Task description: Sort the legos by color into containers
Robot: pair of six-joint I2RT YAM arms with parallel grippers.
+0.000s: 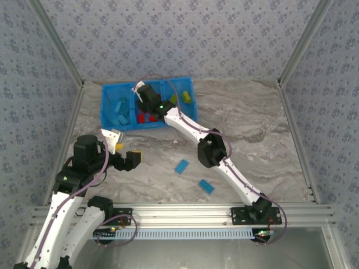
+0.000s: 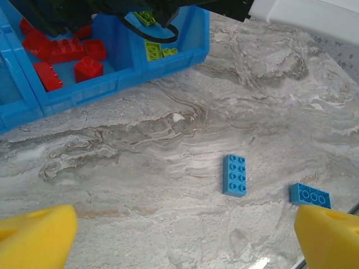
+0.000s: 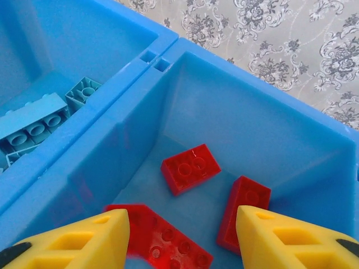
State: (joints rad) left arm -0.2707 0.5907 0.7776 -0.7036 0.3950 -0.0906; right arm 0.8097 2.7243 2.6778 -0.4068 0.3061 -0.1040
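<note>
At the near left, the left claw (image 2: 185,235) hovers over the grey marbled counter (image 1: 252,123) with its yellow pads spread wide apart and nothing between them. At the far left of the counter sits the bright blue plastic rectangular tray (image 1: 126,127), split into three square compartments. Its left compartment (image 1: 112,95) holds light blue studded plastic bricks (image 3: 33,120), lying jumbled. The middle compartment (image 3: 235,112) holds red studded plastic bricks (image 3: 190,167) (at least three show in the right wrist view), and the right claw (image 3: 182,235) hangs just above them, its yellow fingertips apart and gripping nothing. The right compartment (image 2: 190,33) holds lime green studded bricks (image 2: 154,50). Out on the bare counter, near of the tray and to the right of the left claw, lie two loose bricks, the first stud side up, the second upside down: a light blue two-by-four brick (image 1: 181,166) and, nearer and further right, a second light blue brick (image 1: 206,186), the two lying apart.
</note>
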